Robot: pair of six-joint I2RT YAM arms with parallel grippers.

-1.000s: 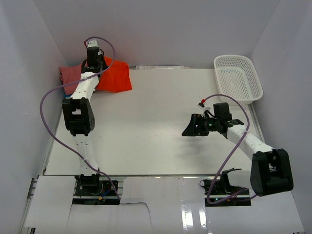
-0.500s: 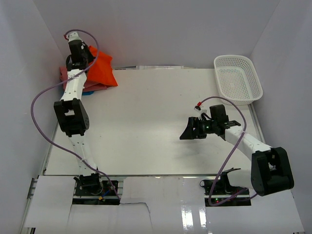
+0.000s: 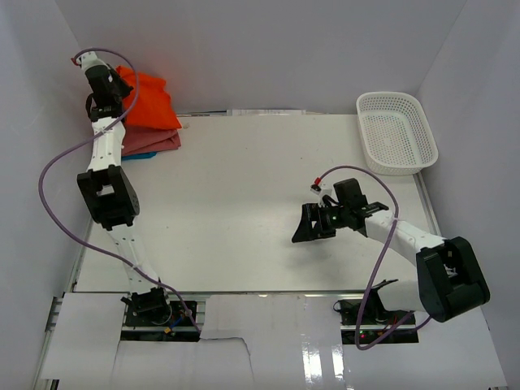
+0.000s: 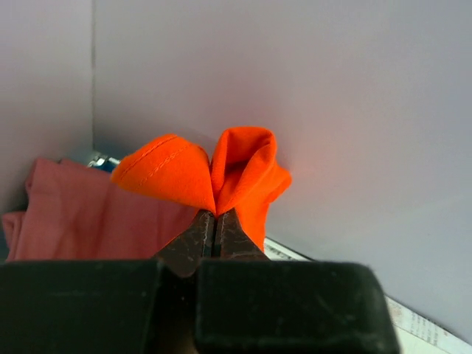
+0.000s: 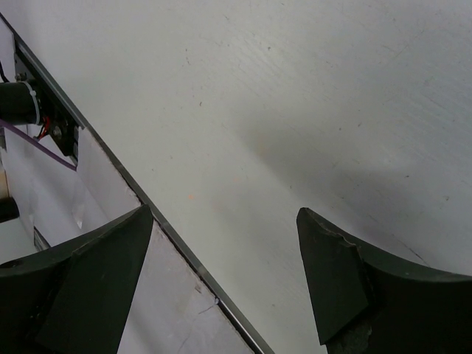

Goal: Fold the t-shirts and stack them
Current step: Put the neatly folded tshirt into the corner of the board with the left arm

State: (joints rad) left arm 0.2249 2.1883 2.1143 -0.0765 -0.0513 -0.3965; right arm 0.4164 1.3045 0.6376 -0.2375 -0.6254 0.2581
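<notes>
My left gripper (image 3: 122, 84) is raised at the far left corner and shut on a fold of the bright orange-red t-shirt (image 3: 150, 102), which hangs folded above the stack. In the left wrist view my gripper (image 4: 214, 217) pinches the orange-red t-shirt (image 4: 240, 166) near the back wall. Under it lies the salmon-pink t-shirt (image 3: 153, 142), also in the left wrist view (image 4: 74, 217). A sliver of the blue t-shirt (image 3: 133, 156) peeks out below. My right gripper (image 3: 302, 229) is open and empty over the bare table, also in the right wrist view (image 5: 225, 221).
A white mesh basket (image 3: 396, 132) sits at the far right corner. The white table (image 3: 244, 187) lies between the arms. Grey walls close in at the back and both sides. The table's near edge (image 5: 133, 188) shows in the right wrist view.
My left gripper has carried the orange-red t-shirt up and to the left, over the pink one. My right gripper has moved left and nearer, staying open.
</notes>
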